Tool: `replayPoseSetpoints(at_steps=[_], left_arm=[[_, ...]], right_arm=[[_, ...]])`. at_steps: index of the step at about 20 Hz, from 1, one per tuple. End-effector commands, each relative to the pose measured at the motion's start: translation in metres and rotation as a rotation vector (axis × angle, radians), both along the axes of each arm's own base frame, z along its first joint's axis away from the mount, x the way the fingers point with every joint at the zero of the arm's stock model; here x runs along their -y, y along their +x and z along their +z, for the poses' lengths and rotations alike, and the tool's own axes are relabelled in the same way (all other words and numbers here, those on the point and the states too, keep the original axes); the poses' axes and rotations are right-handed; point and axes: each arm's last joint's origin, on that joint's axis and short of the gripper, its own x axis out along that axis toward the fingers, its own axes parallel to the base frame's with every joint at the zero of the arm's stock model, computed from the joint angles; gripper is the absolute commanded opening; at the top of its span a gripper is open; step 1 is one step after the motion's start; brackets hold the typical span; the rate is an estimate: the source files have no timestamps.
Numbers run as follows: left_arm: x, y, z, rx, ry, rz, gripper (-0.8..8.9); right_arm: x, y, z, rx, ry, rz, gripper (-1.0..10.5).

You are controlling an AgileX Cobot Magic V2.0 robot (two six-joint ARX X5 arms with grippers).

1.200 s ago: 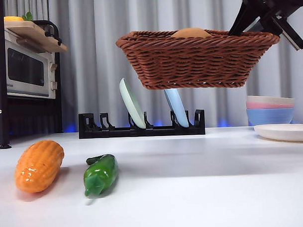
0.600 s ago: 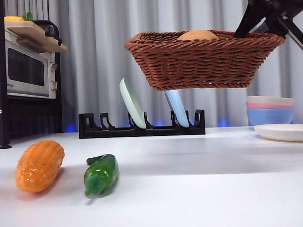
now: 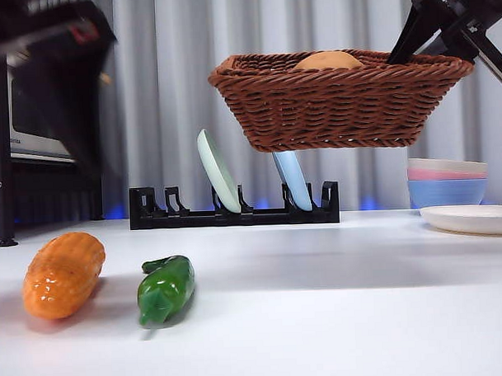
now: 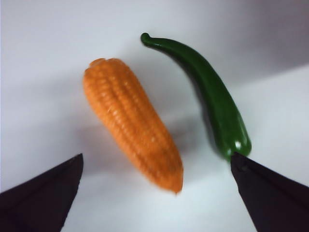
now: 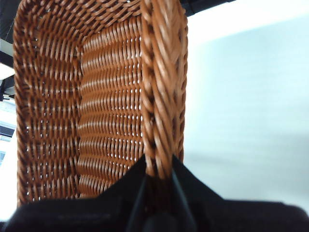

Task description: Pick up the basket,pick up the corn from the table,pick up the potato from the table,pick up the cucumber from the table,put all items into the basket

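The basket point(image 3: 341, 98) is hanging in the air, the right gripper point(image 5: 158, 176) pinching its braided rim, the potato point(image 3: 328, 60) already lying inside. The corn point(image 4: 131, 121) and cucumber point(image 4: 207, 92) are waiting side by side on the table point(image 3: 338, 317). A moment ago absent, the left gripper point(image 4: 154, 193) is now arriving above the corn, jaws spread wide, probably going for it next.

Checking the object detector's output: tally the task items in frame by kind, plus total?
Glossy orange-yellow toy corn cob: 1, on the white table
Glossy dark green toy cucumber: 1, on the table
Smooth tan oval potato: 1, in the basket
Brown woven wicker basket: 1, held up by the right gripper
Total: 4
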Motion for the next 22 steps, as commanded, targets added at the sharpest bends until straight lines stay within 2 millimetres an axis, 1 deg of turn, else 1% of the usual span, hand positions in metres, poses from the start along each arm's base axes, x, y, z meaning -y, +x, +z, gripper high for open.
replayPoseSetpoints(at_steps=[1, 4, 6, 7, 8, 9, 10, 11, 12, 15, 17, 19, 21, 22], left_arm=[[-0.004, 0.022, -0.016, -0.055, -0.013, -0.005, 6.23], [-0.005, 0.047, -0.04, -0.109, 0.017, 0.014, 6.23], [-0.003, 0.057, -0.055, -0.136, 0.035, 0.022, 6.2], [-0.001, 0.06, -0.06, -0.143, 0.044, 0.022, 5.92], [0.0, 0.063, -0.064, -0.145, 0.048, 0.022, 5.35], [0.001, 0.064, -0.066, -0.146, 0.051, 0.017, 4.11], [0.002, 0.065, -0.066, -0.14, 0.055, 0.002, 2.57], [0.002, 0.064, -0.066, -0.134, 0.065, -0.023, 0.72], [0.002, 0.064, -0.066, -0.13, 0.078, -0.048, -0.07], [0.0, 0.057, -0.066, -0.182, 0.098, -0.161, -0.08], [-0.005, 0.043, -0.055, -0.229, 0.077, -0.299, -0.08], [-0.012, 0.023, -0.034, -0.277, -0.013, -0.459, -0.08], [-0.02, -0.001, -0.002, -0.282, -0.144, -0.629, -0.08], [-0.023, -0.011, 0.016, -0.249, -0.213, -0.707, -0.08]], right_arm=[[0.0, -0.002, 0.006, 0.029, 0.007, 0.01, -0.1], [0.0, -0.002, 0.006, 0.023, 0.005, 0.01, -0.1], [0.0, -0.002, 0.006, 0.025, 0.002, 0.01, -0.1], [0.0, -0.002, 0.006, 0.026, 0.002, 0.01, -0.1], [0.0, -0.002, 0.006, 0.026, 0.002, 0.01, -0.1], [0.0, -0.002, 0.006, 0.026, 0.0, 0.007, -0.1], [0.0, -0.002, 0.006, 0.026, 0.0, 0.007, -0.1], [0.0, -0.002, 0.006, 0.026, 0.0, 0.007, -0.1], [0.0, -0.002, 0.006, 0.026, 0.001, 0.007, -0.1], [0.0, -0.002, 0.006, 0.026, 0.0, 0.007, -0.1], [0.0, -0.002, 0.006, 0.026, 0.0, 0.006, -0.1], [0.0, -0.002, 0.006, 0.026, -0.001, 0.005, -0.1], [0.0, -0.002, 0.006, 0.026, -0.001, 0.005, -0.1], [0.0, -0.002, 0.006, 0.026, -0.001, 0.005, -0.1]])
